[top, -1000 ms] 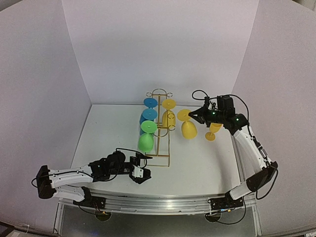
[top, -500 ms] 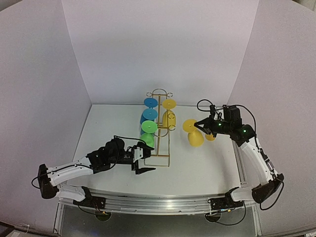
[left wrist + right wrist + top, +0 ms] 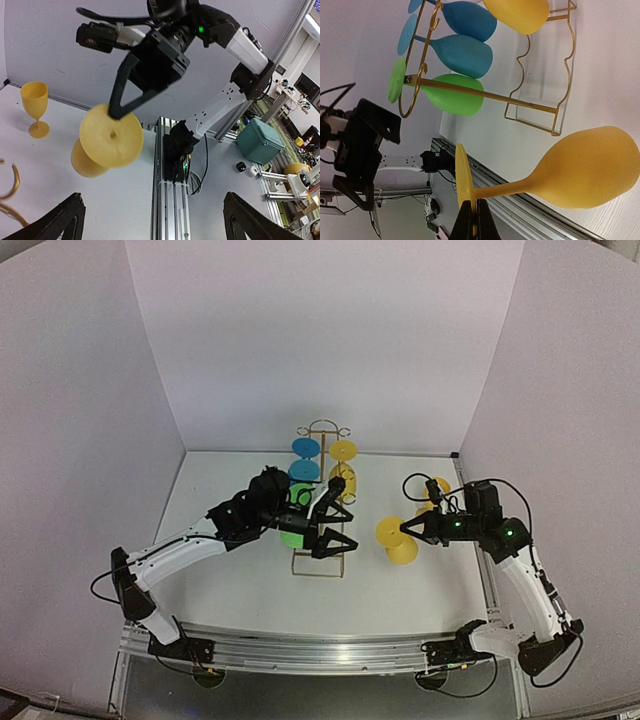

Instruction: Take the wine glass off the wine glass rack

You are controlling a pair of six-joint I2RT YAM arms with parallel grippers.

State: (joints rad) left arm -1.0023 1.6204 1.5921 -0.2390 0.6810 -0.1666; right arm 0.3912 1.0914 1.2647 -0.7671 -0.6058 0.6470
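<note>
The gold wire wine glass rack [image 3: 322, 498] stands mid-table. Two blue glasses [image 3: 304, 459], a yellow one [image 3: 343, 451] and a green one [image 3: 294, 537] hang on it. My right gripper [image 3: 408, 528] is shut on the foot rim of a yellow wine glass [image 3: 396, 539], held upside down to the right of the rack, clear of it. The right wrist view shows my fingertips [image 3: 475, 221] pinching the foot, the bowl [image 3: 590, 169] low over the table. My left gripper [image 3: 338, 515] stands open at the rack's right side, over its near end, and holds nothing.
Another yellow glass [image 3: 437, 487] stands upright on the table behind my right arm; in the left wrist view this glass [image 3: 35, 106] is at far left. The aluminium rail [image 3: 172, 200] runs along the table's near edge. White walls enclose three sides.
My left arm has swung across the rack's near end, jaws still open. My right arm has carried the yellow glass away from the rack, toward the front right.
</note>
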